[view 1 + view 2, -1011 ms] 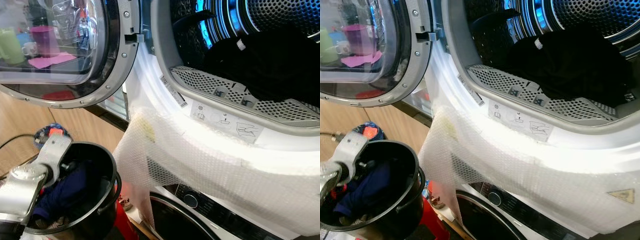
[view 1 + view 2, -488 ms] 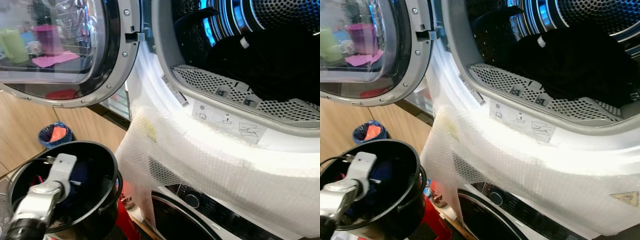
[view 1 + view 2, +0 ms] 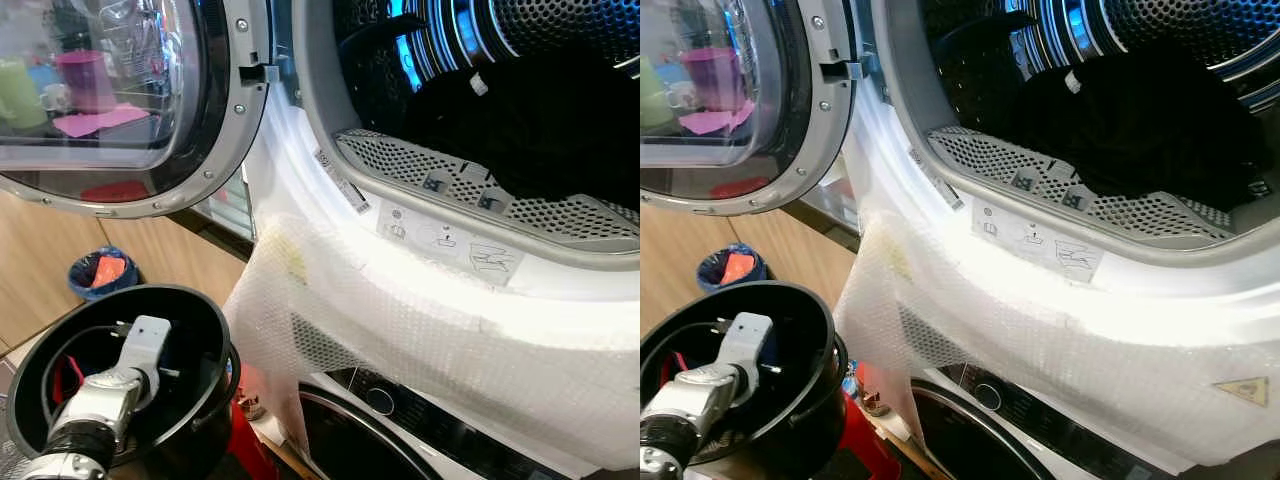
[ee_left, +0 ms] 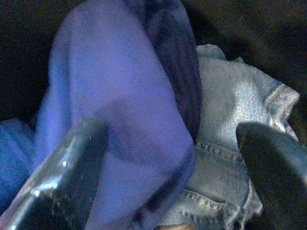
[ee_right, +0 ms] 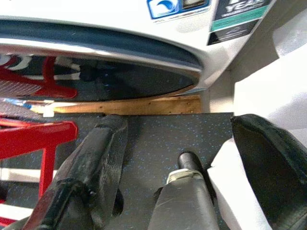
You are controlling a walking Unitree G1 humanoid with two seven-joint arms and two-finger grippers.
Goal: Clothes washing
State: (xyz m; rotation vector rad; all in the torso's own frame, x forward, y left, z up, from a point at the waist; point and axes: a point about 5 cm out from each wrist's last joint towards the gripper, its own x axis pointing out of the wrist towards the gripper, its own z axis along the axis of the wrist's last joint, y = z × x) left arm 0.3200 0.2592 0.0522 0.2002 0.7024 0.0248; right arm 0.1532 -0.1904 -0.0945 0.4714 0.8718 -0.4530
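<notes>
The black bucket [image 3: 205, 330] stands low, left of the dryer drum [image 3: 520, 60] and below its open door [image 3: 110, 100]. The left arm reaches down into the bucket, and the left gripper [image 4: 168, 158] hangs with its fingers spread wide just above the laundry. A blue garment [image 4: 120, 96] lies folded in a ridge between the two fingers [image 4: 62, 167], and a piece of pale denim [image 4: 235, 124] lies under and beside it, towards the other finger. Both look soft and limp; the blue cloth should be light and bunch easily, the denim stiffer and heavier. The raised blue fold is the best place to pinch, deep enough not to slip.

Right of the bucket, dark clothes [image 3: 540, 120] already lie in the drum. The right gripper [image 5: 168, 158] hangs idle near the floor, fingers apart and empty.
</notes>
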